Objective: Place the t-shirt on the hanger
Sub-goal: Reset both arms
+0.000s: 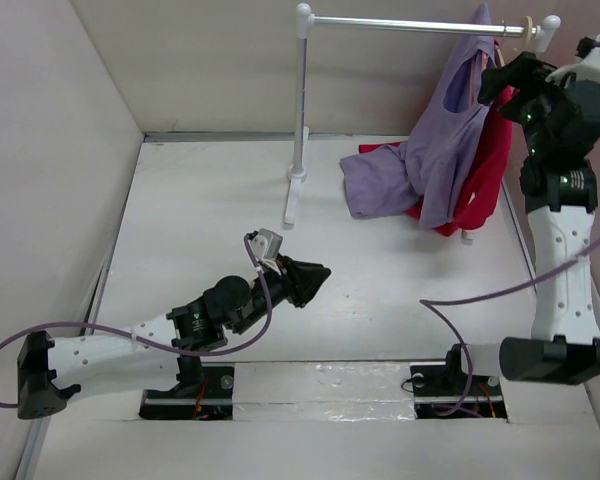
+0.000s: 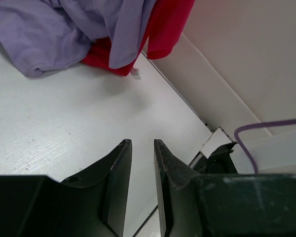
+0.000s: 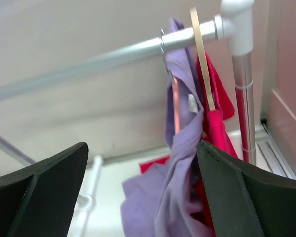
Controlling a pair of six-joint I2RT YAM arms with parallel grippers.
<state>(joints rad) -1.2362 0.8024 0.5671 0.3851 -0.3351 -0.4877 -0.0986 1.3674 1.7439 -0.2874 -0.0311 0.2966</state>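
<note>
The lavender t-shirt [image 1: 440, 150] hangs from the right end of the rack bar [image 1: 410, 24], and its lower part trails onto the table. In the right wrist view the t-shirt [image 3: 182, 148] drapes over the salmon-pink hanger [image 3: 175, 106], whose silver hook [image 3: 163, 42] sits on the bar. My right gripper [image 1: 492, 88] is raised beside the hanging t-shirt. It is open wide [image 3: 142, 144] and holds nothing, with the fabric close to its right finger. My left gripper [image 1: 315, 275] is well above the middle of the table. It is shut to a narrow slit [image 2: 142, 143], empty and far from the t-shirt [image 2: 49, 29].
A bright red shirt [image 1: 485, 170] hangs behind the lavender one on a tan hanger [image 3: 200, 54]. The rack's white post [image 1: 300, 110] and foot stand at centre back, with a second post [image 3: 241, 98] at the right. Walls close in the left, back and right.
</note>
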